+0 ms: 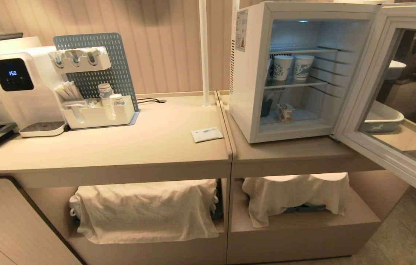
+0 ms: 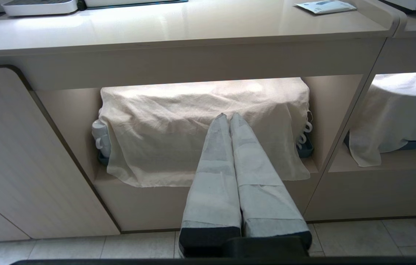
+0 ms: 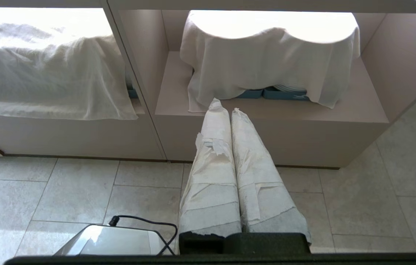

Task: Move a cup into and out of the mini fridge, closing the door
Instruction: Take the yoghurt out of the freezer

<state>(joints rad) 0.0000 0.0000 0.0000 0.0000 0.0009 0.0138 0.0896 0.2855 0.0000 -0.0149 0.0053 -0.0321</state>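
Small squat white plastic cup (image 1: 285, 111), orange fruit marks, foil lid: on bottom shelf of white boxy mini fridge (image 1: 252, 73), near front edge; glass door (image 1: 395, 103) swung wide. Likely light, thin-walled, crushable; grip mid-body, gently. Left gripper (image 2: 227, 116), right gripper (image 3: 224, 105): both closed, empty, low before counter.

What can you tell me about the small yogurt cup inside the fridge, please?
The cup is small, squat and white, seemingly plastic, with orange marks on its side and a pale square lid, still sealed. It stands upright on the bottom floor of the open mini fridge, toward the front, beside a dark item below the wire shelf. Nothing grips it; only the floor touches it.
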